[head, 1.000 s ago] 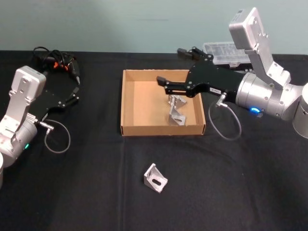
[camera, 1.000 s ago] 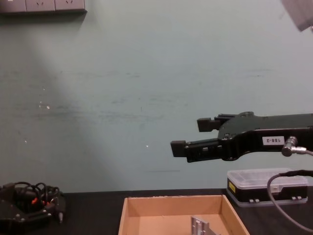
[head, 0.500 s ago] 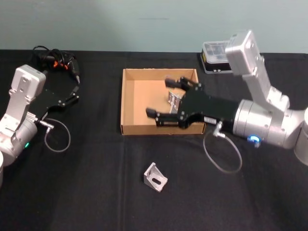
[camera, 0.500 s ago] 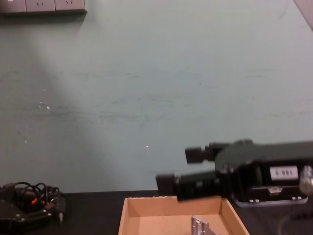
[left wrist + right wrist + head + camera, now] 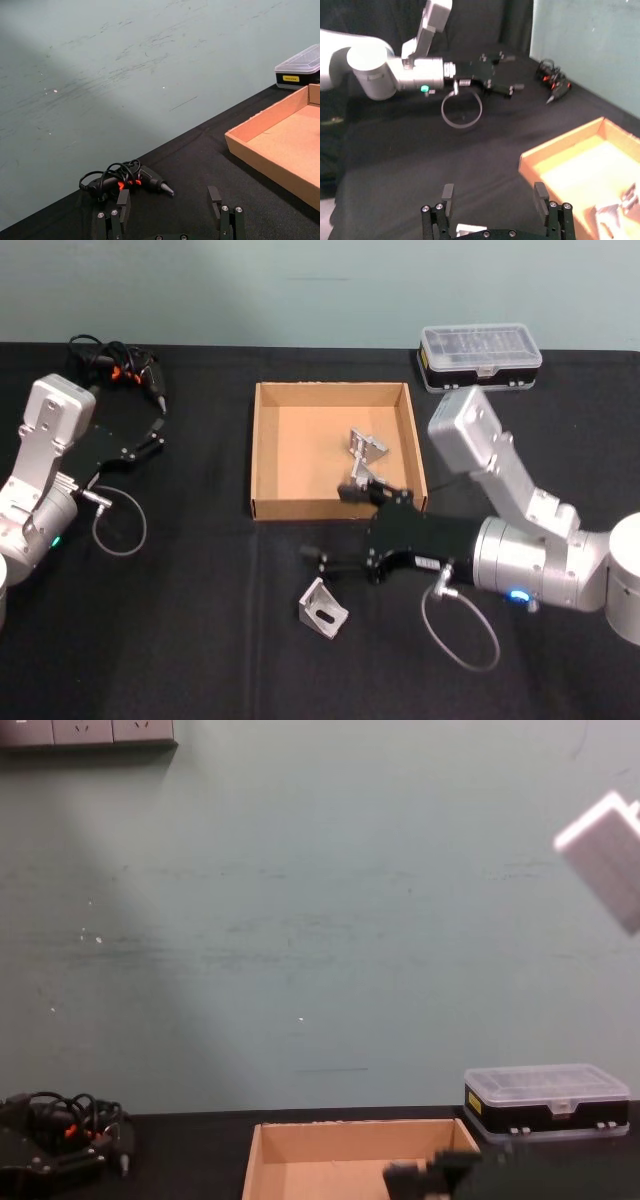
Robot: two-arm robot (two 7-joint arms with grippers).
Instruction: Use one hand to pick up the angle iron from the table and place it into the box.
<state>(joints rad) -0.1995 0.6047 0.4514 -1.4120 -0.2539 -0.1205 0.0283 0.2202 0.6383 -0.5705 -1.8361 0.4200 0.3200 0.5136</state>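
Note:
A silver angle iron (image 5: 322,610) lies on the black table (image 5: 180,640) in front of the tan box (image 5: 256,452). Two more angle irons (image 5: 368,447) lie inside the box by its right wall. My right gripper (image 5: 330,524) hangs open and empty over the table just past the box's front wall, a little above and beyond the loose angle iron. In the right wrist view its fingers (image 5: 447,192) stand wide apart, with the angle iron (image 5: 470,230) near the base of one finger. My left gripper (image 5: 155,437) is parked open at the far left, fingers (image 5: 215,196) apart.
A clear-lidded plastic case (image 5: 481,356) stands behind the box at the right. A black tool with coiled cables (image 5: 115,368) lies at the back left, near the left gripper. A grey cable loops off each wrist onto the table.
My right gripper has come back from above the box, lower and nearer to me, to the table in front of it near the loose angle iron. The left arm has not moved.

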